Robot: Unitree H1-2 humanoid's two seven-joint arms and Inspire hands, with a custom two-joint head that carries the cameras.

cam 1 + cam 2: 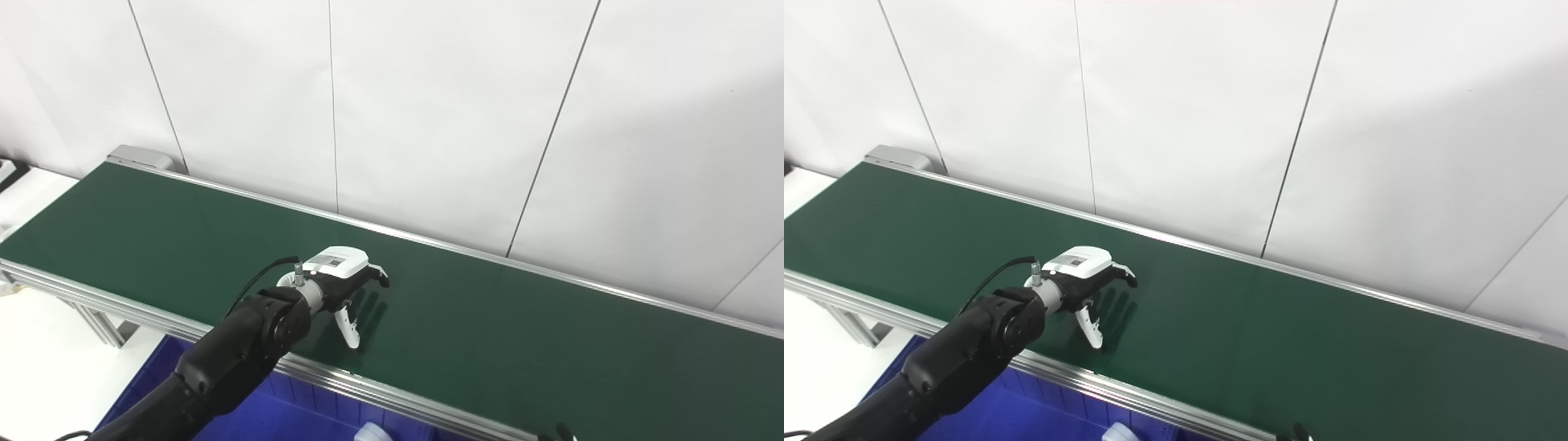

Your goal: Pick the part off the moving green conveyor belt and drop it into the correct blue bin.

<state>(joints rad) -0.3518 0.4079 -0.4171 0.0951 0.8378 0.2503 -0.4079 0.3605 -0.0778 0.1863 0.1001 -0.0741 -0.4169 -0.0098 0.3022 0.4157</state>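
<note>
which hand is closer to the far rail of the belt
Left. The left hand is out over the green belt, partway toward the far rail. The right hand barely shows at the bottom edge, by the near rail.

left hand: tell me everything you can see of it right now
The left hand sits at the end of a black arm that enters from the lower left, reaching out over the green belt. Its back is a white shell with a small printed label; the palm and fingers look black, with one white digit pointing down toward the belt. A black cable loops into the wrist beside a metal collar. The fingers are spread and hold nothing. Whether the downward digit touches the belt is unclear.
</note>
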